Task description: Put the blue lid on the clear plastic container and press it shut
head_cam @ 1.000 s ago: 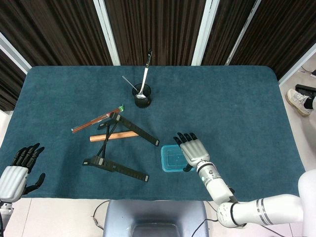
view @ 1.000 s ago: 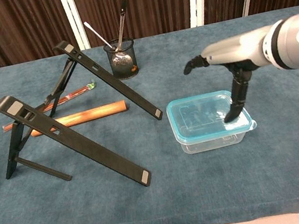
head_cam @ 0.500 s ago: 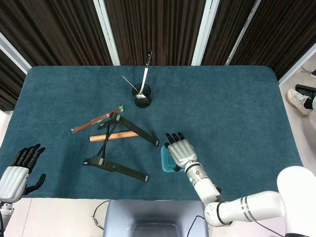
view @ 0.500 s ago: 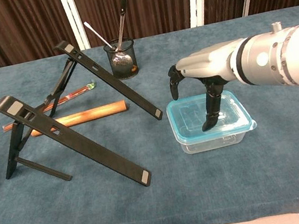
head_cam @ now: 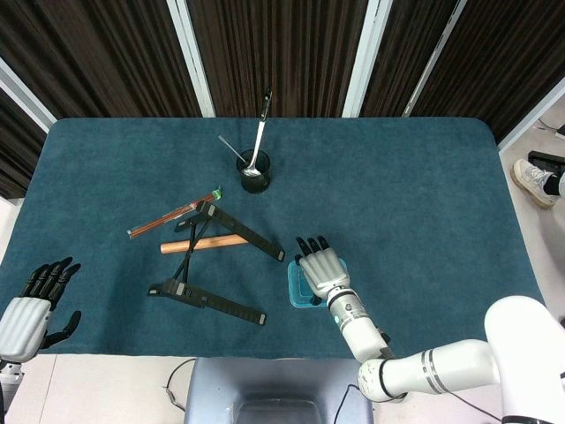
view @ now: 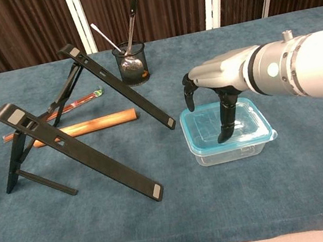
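The right robot hand [view: 220,83] hangs palm-down over the clear rectangular plastic container [view: 231,146], which stands on the table [view: 296,185] covered in dark teal cloth. The translucent blue lid [view: 199,124] already sits on top of the container, its rim running all round the upper edge. The fingers are spread and point downward, holding nothing; one dark fingertip [view: 222,137] reaches the lid's surface near its middle, while another curls down just beyond the container's far left corner, apart from it. In the head view the right robot hand [head_cam: 322,272] covers most of the container, with only the lid's left portion [head_cam: 297,287] showing beside it.

The left robot hand [head_cam: 35,300] rests well away at the table's near left corner, fingers apart and nothing in them.

To the left of the right robot hand stands one black folding metal stand [view: 76,151], its long legs slanting toward the container; the nearer leg ends close to the container's left side without touching it. Between and behind the stand's legs lie a brown wooden rod [view: 88,126] and a thin reddish stick [view: 75,103]. Beyond the right robot hand, farther back, a black mesh cup [view: 131,64] holds a metal spoon [view: 130,23] and another slim utensil.
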Controlling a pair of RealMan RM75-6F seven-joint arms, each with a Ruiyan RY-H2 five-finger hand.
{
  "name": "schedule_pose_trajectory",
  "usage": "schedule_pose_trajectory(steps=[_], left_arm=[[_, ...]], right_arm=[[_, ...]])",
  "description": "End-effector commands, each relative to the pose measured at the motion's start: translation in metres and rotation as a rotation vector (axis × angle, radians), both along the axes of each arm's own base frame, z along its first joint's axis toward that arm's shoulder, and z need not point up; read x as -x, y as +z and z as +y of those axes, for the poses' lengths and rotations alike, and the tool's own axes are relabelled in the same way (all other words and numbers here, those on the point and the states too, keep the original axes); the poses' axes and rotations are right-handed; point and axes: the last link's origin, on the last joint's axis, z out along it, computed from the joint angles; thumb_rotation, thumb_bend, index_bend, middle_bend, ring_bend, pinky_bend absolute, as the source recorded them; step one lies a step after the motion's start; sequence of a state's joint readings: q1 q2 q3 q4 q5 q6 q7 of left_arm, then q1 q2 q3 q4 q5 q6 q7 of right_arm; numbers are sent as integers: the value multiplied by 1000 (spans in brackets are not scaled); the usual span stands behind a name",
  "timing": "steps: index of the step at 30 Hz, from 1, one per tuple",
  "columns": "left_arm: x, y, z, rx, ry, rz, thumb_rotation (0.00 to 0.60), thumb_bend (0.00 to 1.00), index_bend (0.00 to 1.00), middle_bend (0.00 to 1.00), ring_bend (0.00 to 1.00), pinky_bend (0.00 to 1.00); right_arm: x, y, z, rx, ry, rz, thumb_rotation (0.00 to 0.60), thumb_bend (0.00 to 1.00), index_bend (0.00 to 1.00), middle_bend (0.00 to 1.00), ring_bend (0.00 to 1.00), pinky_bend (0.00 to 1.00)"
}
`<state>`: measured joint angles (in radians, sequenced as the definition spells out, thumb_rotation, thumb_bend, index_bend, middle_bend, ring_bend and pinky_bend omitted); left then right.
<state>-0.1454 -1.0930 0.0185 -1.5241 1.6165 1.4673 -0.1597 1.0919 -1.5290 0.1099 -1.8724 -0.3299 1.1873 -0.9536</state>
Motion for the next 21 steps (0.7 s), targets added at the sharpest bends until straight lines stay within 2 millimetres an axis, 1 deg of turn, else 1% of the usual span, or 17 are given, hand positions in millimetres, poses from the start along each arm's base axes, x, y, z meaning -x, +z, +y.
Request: schedule_pose_trajectory(steps=[1, 8, 21], left_arm=[[0, 0, 0, 2, -1, -1, 600, 426, 0, 0, 0, 77], [-1, -1, 0, 13, -6, -1, 600, 426, 0, 0, 0, 77], [-1, -1, 0, 13, -7, -3, 600, 426, 0, 0, 0, 76]], right_arm=[[0, -1, -1, -2, 1, 7, 600, 174, 424, 27, 0, 27], [-4, -2, -2, -12, 13, 36, 600, 174, 424, 27, 0, 27], [-2, -6, -4, -9, 5, 47, 600, 174, 426, 27, 0, 28]])
